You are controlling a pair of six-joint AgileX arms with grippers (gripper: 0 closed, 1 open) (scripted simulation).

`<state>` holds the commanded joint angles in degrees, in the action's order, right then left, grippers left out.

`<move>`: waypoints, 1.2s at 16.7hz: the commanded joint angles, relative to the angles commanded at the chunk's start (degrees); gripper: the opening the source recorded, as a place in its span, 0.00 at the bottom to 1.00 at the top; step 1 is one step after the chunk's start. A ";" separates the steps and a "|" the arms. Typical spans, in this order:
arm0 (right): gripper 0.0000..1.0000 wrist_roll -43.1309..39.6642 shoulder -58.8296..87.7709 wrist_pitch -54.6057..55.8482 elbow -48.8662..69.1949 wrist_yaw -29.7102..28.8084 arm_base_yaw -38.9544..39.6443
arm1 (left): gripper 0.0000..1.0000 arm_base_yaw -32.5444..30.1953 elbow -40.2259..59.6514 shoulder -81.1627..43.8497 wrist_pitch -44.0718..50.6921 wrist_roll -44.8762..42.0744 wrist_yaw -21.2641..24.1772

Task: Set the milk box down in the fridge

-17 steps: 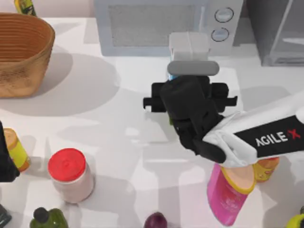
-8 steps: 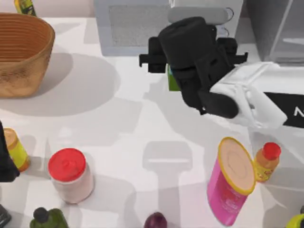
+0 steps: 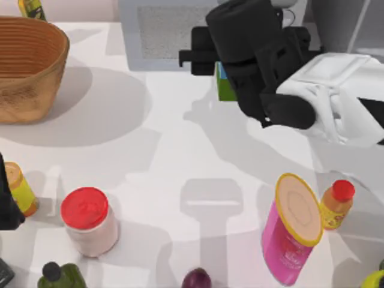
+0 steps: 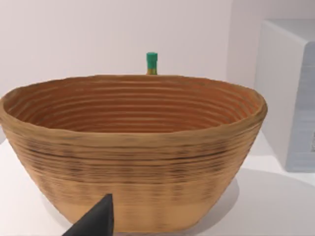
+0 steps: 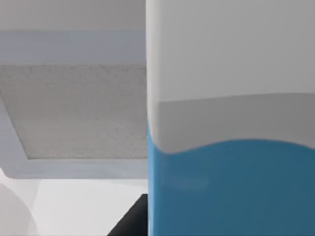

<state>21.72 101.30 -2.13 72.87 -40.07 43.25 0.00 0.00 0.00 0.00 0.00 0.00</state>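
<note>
While the left arm sits parked at the left edge of the table [image 3: 180, 156], the right gripper [image 3: 240, 57] hangs near the far edge in front of the microwave [image 3: 162, 36], clenched around the milk box [image 3: 223, 84]. From above, a slice of the carton's blue side and green base peeks out under the black gripper body; the right wrist view has its white top and blue body [image 5: 231, 147] close up beside the microwave's mesh window [image 5: 78, 110]. The fridge [image 3: 351, 27] stands at the far right corner, to the right of the carton. A wicker basket [image 3: 27, 66] sits far left, and a pink canister [image 3: 291, 231] lies near the right front.
</note>
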 joint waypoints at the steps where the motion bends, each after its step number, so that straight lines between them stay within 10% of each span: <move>1: 0.00 0.11 0.25 0.17 -0.13 0.01 0.15 | 1.00 0.00 0.00 0.00 0.00 0.00 0.00; 9: 0.00 -3.37 -16.75 0.16 -12.73 6.78 -7.19 | 1.00 0.00 0.00 0.00 0.00 0.00 0.00; 20: 0.00 -16.03 -80.01 1.26 -54.97 30.07 -32.40 | 1.00 0.00 0.00 0.00 0.00 0.00 0.00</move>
<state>5.69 21.29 -0.87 17.90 -10.00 10.85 0.00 0.00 0.00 0.00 0.00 0.00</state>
